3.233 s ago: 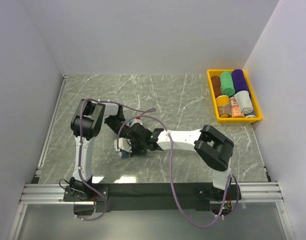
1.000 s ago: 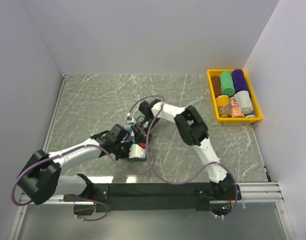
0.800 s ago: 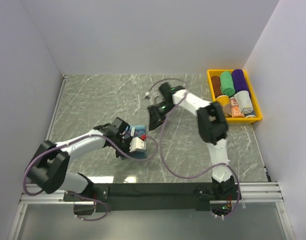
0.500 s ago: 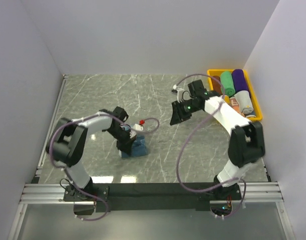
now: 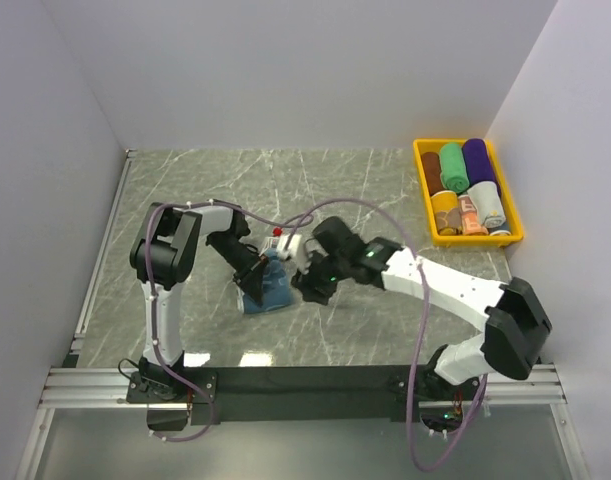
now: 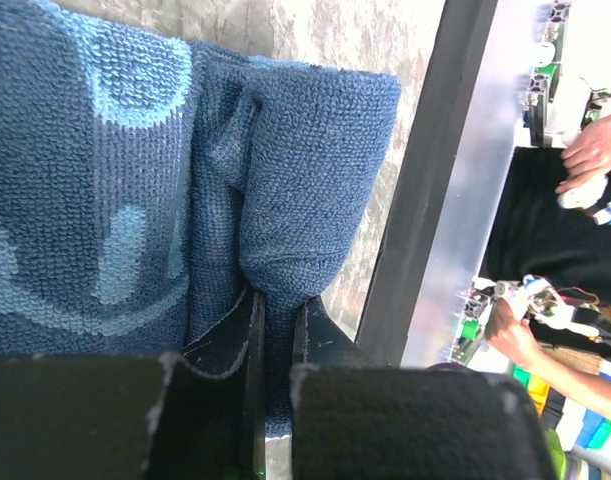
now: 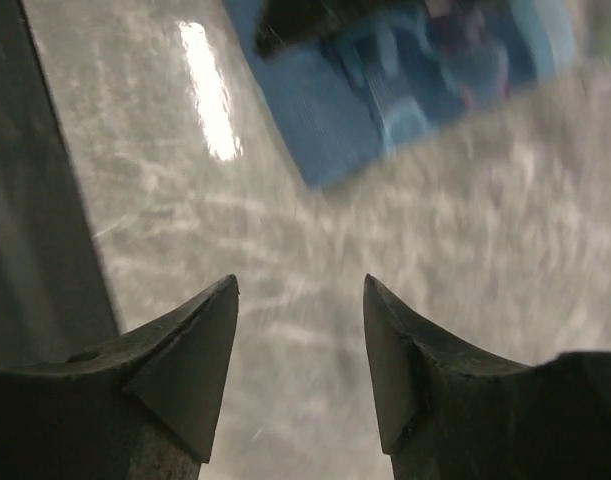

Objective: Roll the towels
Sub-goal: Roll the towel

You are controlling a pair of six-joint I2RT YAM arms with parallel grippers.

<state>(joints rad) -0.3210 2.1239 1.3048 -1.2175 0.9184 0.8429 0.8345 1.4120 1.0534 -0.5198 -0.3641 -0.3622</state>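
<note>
A blue towel with a lighter blue print (image 5: 276, 294) lies partly rolled on the marble table (image 5: 185, 200), left of centre. My left gripper (image 5: 255, 281) is shut on a thick fold at the towel's edge; in the left wrist view the cloth (image 6: 295, 180) is pinched between the jaws (image 6: 275, 305). My right gripper (image 5: 308, 283) hovers just right of the towel. It stands open with nothing between its fingers (image 7: 300, 285), and the towel (image 7: 385, 90) shows blurred beyond them. Rolled towels, green (image 5: 452, 166), purple (image 5: 477, 159), brown (image 5: 431, 170), orange (image 5: 444, 211) and pale grey (image 5: 488, 203), lie in the bin.
The yellow bin (image 5: 520, 228) stands at the back right against the white wall. White walls close in the table on three sides. A black and metal rail (image 5: 305, 380) runs along the near edge, and a person's hands show past it in the left wrist view.
My right gripper has lifted off the towel and moved to its right side, and its jaws have widened. My left arm has shifted its elbow but keeps its grip on the towel.
</note>
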